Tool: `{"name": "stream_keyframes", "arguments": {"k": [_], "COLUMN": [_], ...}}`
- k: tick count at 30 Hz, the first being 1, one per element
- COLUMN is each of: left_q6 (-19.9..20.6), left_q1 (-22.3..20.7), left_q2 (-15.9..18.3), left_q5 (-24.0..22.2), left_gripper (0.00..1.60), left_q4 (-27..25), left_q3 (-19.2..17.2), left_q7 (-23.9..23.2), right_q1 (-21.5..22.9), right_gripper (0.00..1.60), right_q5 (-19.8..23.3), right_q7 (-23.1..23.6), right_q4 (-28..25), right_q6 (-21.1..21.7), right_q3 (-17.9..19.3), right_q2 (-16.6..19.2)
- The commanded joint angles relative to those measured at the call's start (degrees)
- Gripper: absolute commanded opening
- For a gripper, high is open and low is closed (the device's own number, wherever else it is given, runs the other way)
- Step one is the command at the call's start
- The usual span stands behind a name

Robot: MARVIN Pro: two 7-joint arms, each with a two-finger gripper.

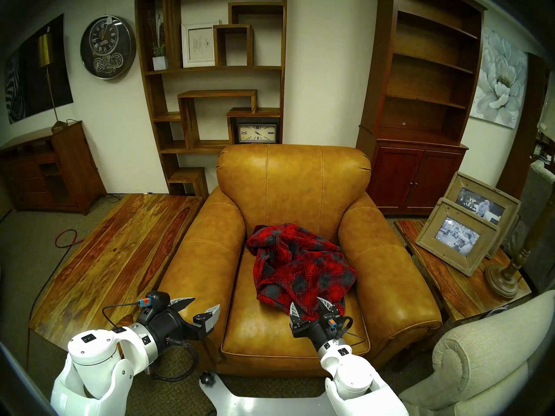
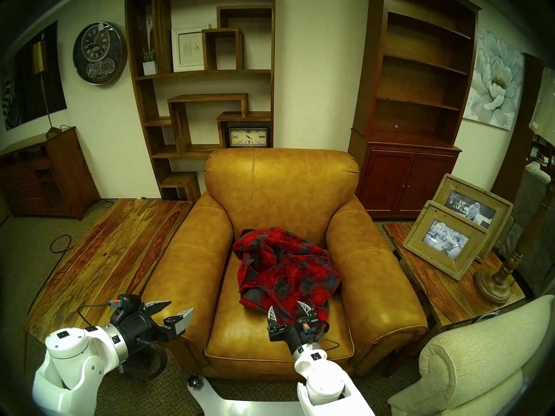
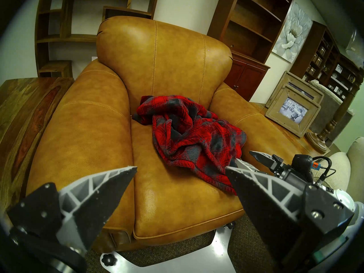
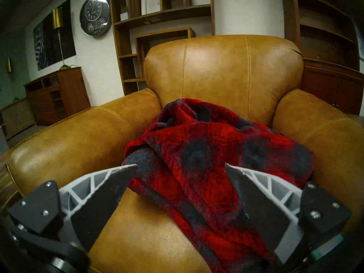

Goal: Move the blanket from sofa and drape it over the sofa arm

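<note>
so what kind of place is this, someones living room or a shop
Probably a furniture showroom, not a home: the wall clock carries a hanging tag, the tall bookcase stands empty, and the framed pictures look like stock display frames.

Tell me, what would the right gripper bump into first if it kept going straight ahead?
Most likely the blanket. The right gripper is open and points at its crumpled near edge on the sofa, though the exact gap is unclear.

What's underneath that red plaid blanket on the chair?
The blanket lies crumpled on the tan leather armchair's seat cushion, bare in front and at its left. Anything beneath its folds is hidden.
</note>
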Motion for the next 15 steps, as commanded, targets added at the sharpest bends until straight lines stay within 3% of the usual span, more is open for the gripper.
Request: {"name": "stream_keyframes", "arguments": {"k": [1,6,8,10,15], "left_q6": [-0.1,-0.1,-0.1,-0.1,-0.1], "left_q1": [-0.1,-0.1,-0.2,-0.2,-0.3], "left_q2": [0.0,0.0,0.0,0.0,-0.1], "left_q5": [0.0,0.0,0.0,0.0,0.0], "left_gripper": [1.60,1.60,1.60,1.60,1.60], "left_q4": [-0.6,-0.5,-0.4,-0.4,-0.2], "left_q3": [0.0,0.0,0.0,0.0,0.0], "left_q7": [-0.1,-0.1,-0.2,-0.2,-0.3], "right_q1": [7.3,9.1,11.8,11.3,15.1], "right_gripper": [1.60,1.60,1.60,1.60,1.60], "right_q5": [-2.4,-3.8,-4.4,-4.7,-6.0], "right_q7": [-1.3,-2.3,-2.5,-2.5,-2.9], "right_q4": [2.1,4.1,7.0,6.9,11.4], "right_q6": [3.6,5.8,7.1,7.3,9.2], "right_q3": [-0.6,0.2,-0.4,-0.6,-1.8], "right_q2": [-1.6,-2.3,-2.7,-2.5,-3.1]}}
